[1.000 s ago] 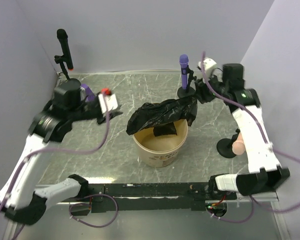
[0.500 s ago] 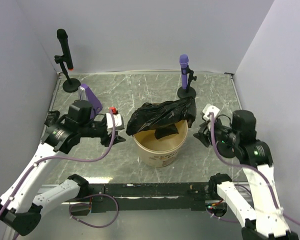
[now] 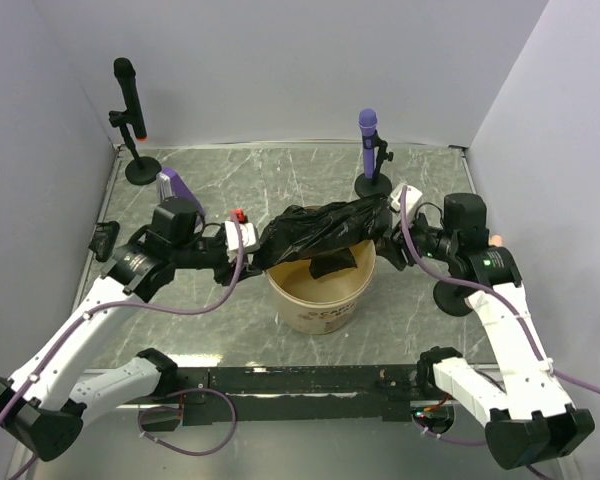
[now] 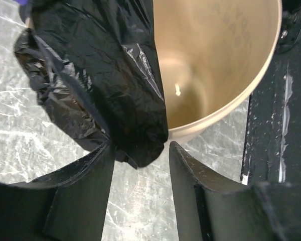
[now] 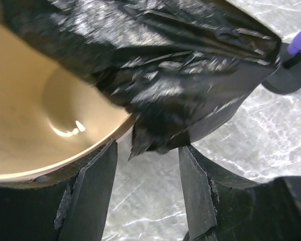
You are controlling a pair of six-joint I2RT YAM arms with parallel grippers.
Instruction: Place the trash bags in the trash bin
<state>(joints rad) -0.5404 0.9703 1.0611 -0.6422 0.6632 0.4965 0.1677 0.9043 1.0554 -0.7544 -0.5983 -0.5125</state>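
Grey marbled tabletop, pale walls; trash bag draped over trash bin rim; left pincer, right pincer both apart.

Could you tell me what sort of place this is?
Likely a robot test booth: plain grey walls box in a marble-patterned tabletop, with a purple microphone and a black microphone on stands.

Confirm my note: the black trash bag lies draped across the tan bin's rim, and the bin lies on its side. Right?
No. The trash bin stands upright, mouth up, as the top external view shows. The trash bag does lie draped across its rim.
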